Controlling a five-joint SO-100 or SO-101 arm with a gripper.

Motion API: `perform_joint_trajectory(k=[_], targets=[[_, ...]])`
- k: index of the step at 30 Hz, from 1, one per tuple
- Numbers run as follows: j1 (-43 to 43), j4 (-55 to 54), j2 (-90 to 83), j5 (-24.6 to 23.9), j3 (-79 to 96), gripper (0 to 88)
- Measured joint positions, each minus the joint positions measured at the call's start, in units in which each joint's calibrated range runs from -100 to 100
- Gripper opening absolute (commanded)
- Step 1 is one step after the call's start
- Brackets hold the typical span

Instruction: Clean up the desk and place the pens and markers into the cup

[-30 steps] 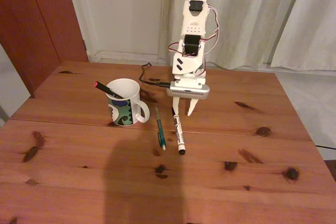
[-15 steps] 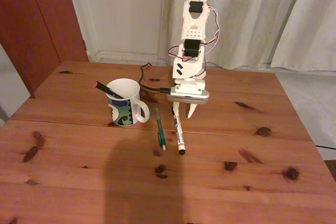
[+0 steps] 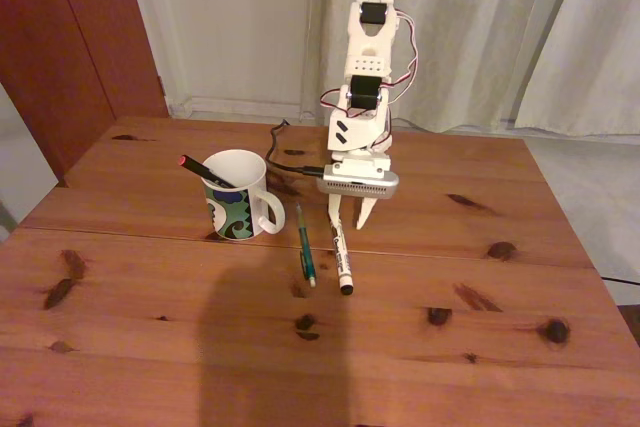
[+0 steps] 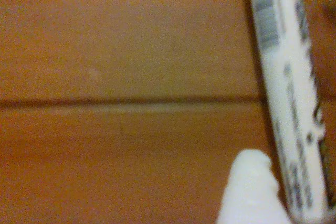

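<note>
The gripper (image 3: 350, 219) is seen spread open astride the white marker (image 3: 340, 250) in the fixed view, while its barcode print is revealed close up by the wrist view.

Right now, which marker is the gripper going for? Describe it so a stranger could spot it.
In the fixed view, find the white patterned cup on the desk; two sticks lie to its right. The farther one, under the gripper, is the marker: thicker than the slim green pen, white-bodied with printing, black cap.
</note>
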Motion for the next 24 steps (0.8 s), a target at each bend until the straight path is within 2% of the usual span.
perform_joint_trajectory(k=[7,24], targets=[[0.0,-4.73,0.0,-0.1,2.04,13.0],[-0.07,-5.39,0.0,-1.66,3.48,13.0]])
